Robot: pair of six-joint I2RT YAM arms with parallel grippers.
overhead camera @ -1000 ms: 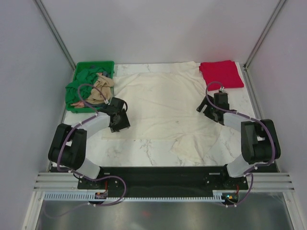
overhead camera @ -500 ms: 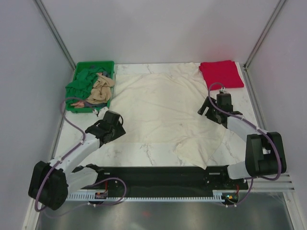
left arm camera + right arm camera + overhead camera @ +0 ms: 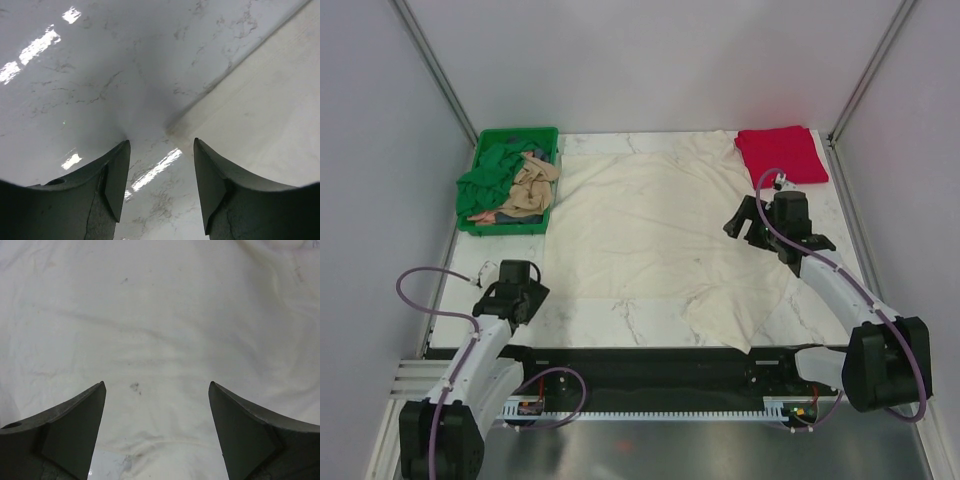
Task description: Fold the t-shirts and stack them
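Note:
A large cream-white t-shirt [image 3: 660,225] lies spread over the middle of the marble table, its near right part bunched toward the front edge. A folded red t-shirt [image 3: 781,155] lies at the back right corner. Dark green [image 3: 488,178] and tan [image 3: 528,188] t-shirts are heaped in the crate. My left gripper [image 3: 520,283] is open and empty over bare marble; the left wrist view [image 3: 161,165] shows the cream shirt's edge [image 3: 270,110] just to its right. My right gripper [image 3: 740,225] is open wide and empty above the cream shirt's right side [image 3: 160,315].
A green plastic crate [image 3: 546,180] stands at the back left corner. Bare marble [image 3: 620,315] shows along the near edge and at the left [image 3: 100,75]. White walls with metal posts close in both sides and the back.
My left arm has pulled back from the cream shirt's left edge toward the near left corner. My right gripper has risen. The cream shirt's left edge now lies straighter.

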